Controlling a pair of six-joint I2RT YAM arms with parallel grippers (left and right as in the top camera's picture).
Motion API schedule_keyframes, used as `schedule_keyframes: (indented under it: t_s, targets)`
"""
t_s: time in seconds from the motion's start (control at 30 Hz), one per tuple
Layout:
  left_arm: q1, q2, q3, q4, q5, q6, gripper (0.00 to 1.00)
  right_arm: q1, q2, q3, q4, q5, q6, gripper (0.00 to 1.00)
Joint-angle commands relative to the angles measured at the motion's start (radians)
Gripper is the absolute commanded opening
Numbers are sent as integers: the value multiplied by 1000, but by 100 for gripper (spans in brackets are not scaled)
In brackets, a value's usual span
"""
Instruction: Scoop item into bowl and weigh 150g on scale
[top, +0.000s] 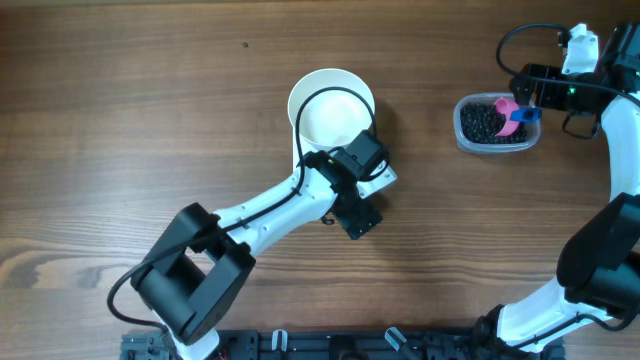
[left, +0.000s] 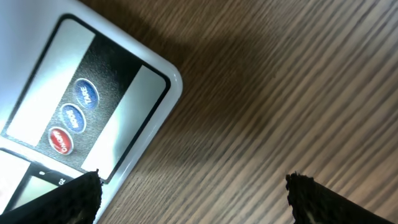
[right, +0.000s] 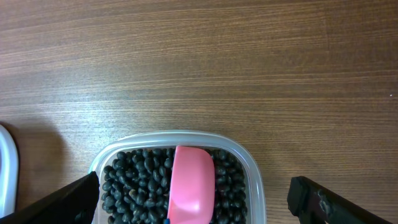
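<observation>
The white bowl stands at the table's middle. Just below it only a white corner of the scale shows past my left arm. My left gripper hovers there, open and holding nothing. In the left wrist view the scale shows its display strip and three round buttons, and the left gripper spans bare wood beside the scale's corner. The black beans fill a clear tub at the right, with a pink scoop lying on them. My right gripper is open above the scoop, the beans and the tub.
The table is brown wood. My left arm reaches diagonally from the front edge up to the scale. My right arm runs along the right edge, with cables near the back right corner.
</observation>
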Motion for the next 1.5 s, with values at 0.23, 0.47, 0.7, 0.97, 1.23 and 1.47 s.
schedule_keyframes:
  t_s: [0.23, 0.47, 0.7, 0.97, 1.23, 1.47]
  targets:
    - [5, 67, 13, 50, -47, 9, 100, 4, -14, 21, 2, 6, 13, 100]
    - [6, 84, 13, 56, -73, 8, 100, 4, -14, 21, 2, 6, 13, 100]
    - [14, 108, 13, 67, -56, 18, 100, 4, -14, 21, 2, 6, 13, 100]
    - [15, 119, 13, 67, -43, 34, 100, 4, -14, 21, 2, 6, 13, 100]
    - [18, 155, 13, 74, -35, 42, 100, 4, -14, 21, 2, 6, 13, 100]
    - [59, 155, 13, 70, 3, 31, 100, 4, -14, 21, 2, 6, 13, 100]
